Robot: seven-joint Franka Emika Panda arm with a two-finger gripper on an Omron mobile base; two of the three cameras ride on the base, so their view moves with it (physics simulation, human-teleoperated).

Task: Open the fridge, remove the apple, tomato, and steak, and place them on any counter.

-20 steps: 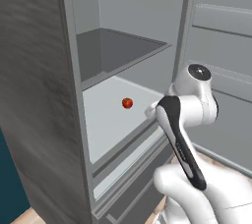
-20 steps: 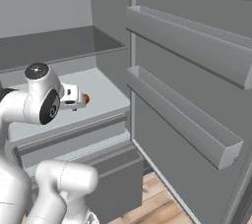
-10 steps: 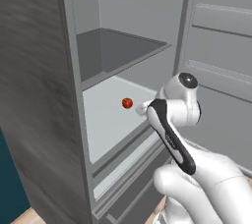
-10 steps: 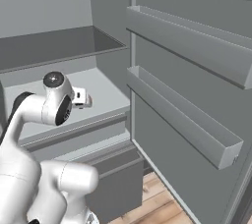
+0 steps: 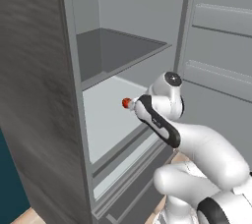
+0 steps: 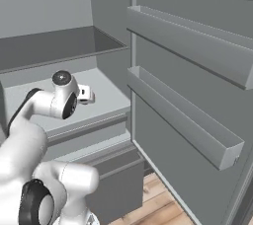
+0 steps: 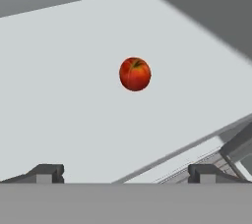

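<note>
The fridge [image 5: 34, 95] stands open, its door [image 6: 197, 71] swung wide to the right. A small round red apple [image 7: 135, 73] with a dark stem dimple lies alone on the pale lower shelf [image 7: 59, 70]. In the left base view the apple [image 5: 126, 102] peeks out just left of my hand. My gripper [image 7: 125, 175] is open and empty, its two dark fingertips [image 7: 45, 173] spread wide, reaching in over the shelf's front edge a short way from the apple. The gripper [image 6: 86, 93] also shows in the right base view. Tomato, steak and counter are out of view.
An upper shelf [image 5: 123, 48] hangs above the hand. Two long door bins [image 6: 188, 115] jut out on the right. A bottom drawer [image 6: 116, 179] sits below the shelf, above wooden floor [image 6: 148, 204].
The arm has stretched forward into the fridge, bringing the hand closer to the apple. The jaws have stayed open.
</note>
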